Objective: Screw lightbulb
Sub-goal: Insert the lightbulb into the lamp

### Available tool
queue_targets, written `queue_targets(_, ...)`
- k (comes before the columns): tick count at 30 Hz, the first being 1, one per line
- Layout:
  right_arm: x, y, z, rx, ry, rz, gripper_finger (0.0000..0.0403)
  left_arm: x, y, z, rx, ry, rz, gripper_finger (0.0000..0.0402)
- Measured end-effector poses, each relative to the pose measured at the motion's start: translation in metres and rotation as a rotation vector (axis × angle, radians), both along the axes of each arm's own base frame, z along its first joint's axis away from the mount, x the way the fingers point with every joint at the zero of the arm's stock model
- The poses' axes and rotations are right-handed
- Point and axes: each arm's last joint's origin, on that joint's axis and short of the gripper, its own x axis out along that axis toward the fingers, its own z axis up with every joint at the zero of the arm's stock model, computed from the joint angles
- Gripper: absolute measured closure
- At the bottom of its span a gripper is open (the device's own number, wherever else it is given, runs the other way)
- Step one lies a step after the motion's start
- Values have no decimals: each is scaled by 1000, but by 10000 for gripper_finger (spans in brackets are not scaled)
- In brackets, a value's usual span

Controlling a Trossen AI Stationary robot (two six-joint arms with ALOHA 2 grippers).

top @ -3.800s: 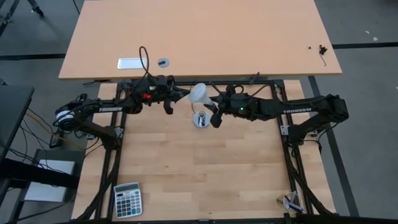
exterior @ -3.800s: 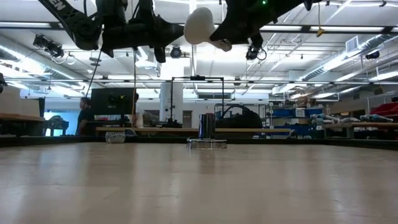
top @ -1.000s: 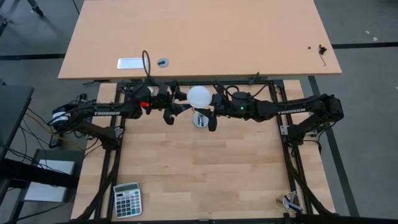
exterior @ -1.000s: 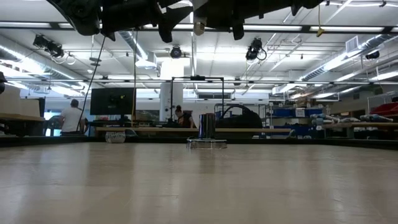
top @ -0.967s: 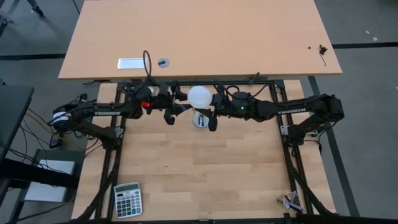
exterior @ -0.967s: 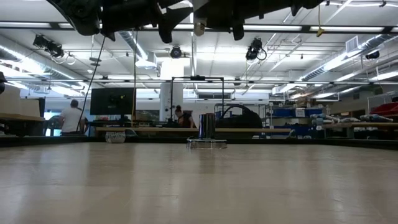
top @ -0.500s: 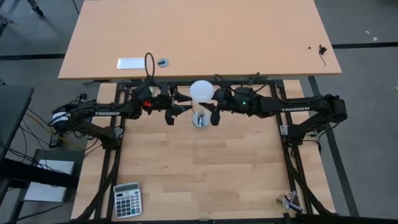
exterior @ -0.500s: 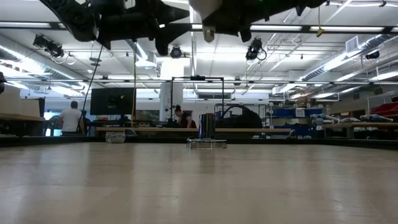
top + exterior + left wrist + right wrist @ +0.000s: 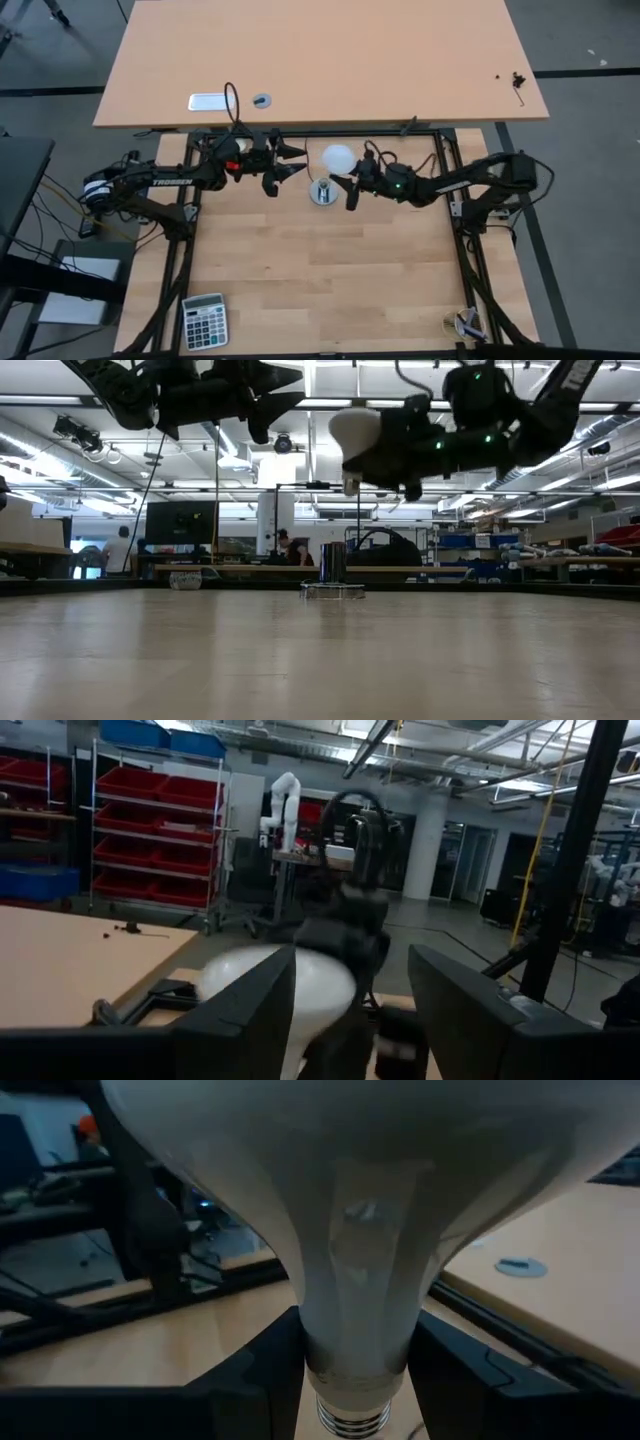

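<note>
The white lightbulb [image 9: 338,158] hangs over the far middle of the table, dome up and screw base [image 9: 350,485] down, with my right gripper [image 9: 346,180] shut on it. It is above and a little right of the silver socket [image 9: 322,192], which stands upright on its round base [image 9: 333,590]. My left gripper [image 9: 292,161] hovers open just left of the bulb, pointing at it; the bulb [image 9: 300,990] shows beyond its fingers and nothing is between them. My right gripper pinches the bulb's cone neck [image 9: 355,1330] between its two fingers [image 9: 268,1372], just above the screw base. The fingers come about level from the table's right side. The bulb stands roughly upright in the hold, lifted clear above the socket.
A calculator [image 9: 205,320] lies at the near left corner. Beyond the work table stands a larger tabletop [image 9: 400,60] with a silver plate [image 9: 208,101] and a small disc [image 9: 262,100]. A black cord [image 9: 232,95] loops up by the left arm.
My right gripper has come down toward the socket with the bulb and shifted a little toward the table's right edge; the bulb, earlier at the top edge of the low view, now hangs fully in it, base down.
</note>
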Motion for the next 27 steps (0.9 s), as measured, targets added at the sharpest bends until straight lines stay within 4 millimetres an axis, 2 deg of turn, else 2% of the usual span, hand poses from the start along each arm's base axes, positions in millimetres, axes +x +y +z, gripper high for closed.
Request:
queue_targets(5,19,-5,-24,-20,43,-25,239,0,1,0,-2,2,6,200)
queue_targets(10,27,-8,-43,-27,82,-33,240,0,1,0,-1,4,16,200)
queue_targets(21,32,-14,-66,-27,127,-48,240,0,2,-3,13,25,43,200)
queue_targets(27,33,-16,-70,-30,131,-53,240,3,4,-7,17,45,73,200)
